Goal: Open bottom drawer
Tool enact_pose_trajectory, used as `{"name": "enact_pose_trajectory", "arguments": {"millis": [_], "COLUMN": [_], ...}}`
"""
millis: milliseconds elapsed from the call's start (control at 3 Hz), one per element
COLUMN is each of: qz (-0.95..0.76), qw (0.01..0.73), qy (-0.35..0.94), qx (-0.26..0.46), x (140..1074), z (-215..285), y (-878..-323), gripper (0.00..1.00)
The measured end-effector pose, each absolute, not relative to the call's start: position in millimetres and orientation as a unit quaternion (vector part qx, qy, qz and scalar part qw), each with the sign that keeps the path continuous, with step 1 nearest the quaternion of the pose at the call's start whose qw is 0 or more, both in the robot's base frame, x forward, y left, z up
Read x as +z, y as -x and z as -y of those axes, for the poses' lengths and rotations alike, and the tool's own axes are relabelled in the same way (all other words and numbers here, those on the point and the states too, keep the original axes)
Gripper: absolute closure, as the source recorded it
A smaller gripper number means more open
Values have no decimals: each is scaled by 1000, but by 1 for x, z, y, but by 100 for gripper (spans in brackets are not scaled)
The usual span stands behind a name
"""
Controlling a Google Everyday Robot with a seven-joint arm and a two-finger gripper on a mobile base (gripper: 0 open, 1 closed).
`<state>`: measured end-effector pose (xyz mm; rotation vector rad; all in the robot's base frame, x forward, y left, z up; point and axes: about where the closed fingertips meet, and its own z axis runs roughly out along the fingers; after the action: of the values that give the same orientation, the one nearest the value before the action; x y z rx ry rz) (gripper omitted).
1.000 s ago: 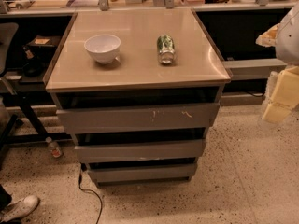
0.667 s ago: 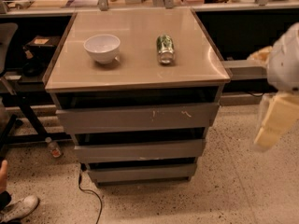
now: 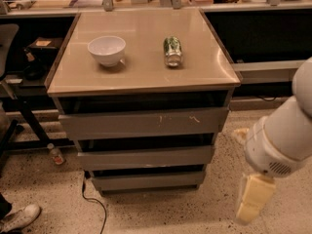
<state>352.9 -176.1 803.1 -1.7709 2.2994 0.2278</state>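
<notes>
The grey cabinet (image 3: 146,123) has three drawers. The bottom drawer (image 3: 146,181) sits low near the floor and looks closed, flush with the ones above. My gripper (image 3: 252,201) hangs at the end of the white arm (image 3: 282,135), low at the right. It is to the right of the bottom drawer, apart from the cabinet and close to the floor. It holds nothing that I can see.
A white bowl (image 3: 106,49) and a green can (image 3: 172,51) lying on its side rest on the cabinet top (image 3: 146,74). A small bottle (image 3: 56,154), a black cable (image 3: 95,206) and a shoe (image 3: 19,218) lie on the floor at left. A chair base (image 3: 14,126) stands at far left.
The arm has swung down and left, from beside the cabinet's top right corner to low beside the lower drawers. The drawers have not moved.
</notes>
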Motion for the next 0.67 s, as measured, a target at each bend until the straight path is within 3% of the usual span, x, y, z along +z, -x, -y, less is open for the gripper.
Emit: {"name": "enact_pose_trajectory", "arguments": {"millis": [667], "qz": [-786], "qw": [95], "qy": [605], "qx": [86], "x": [787], "z": [178], "y": [-338], "gripper": [0]}}
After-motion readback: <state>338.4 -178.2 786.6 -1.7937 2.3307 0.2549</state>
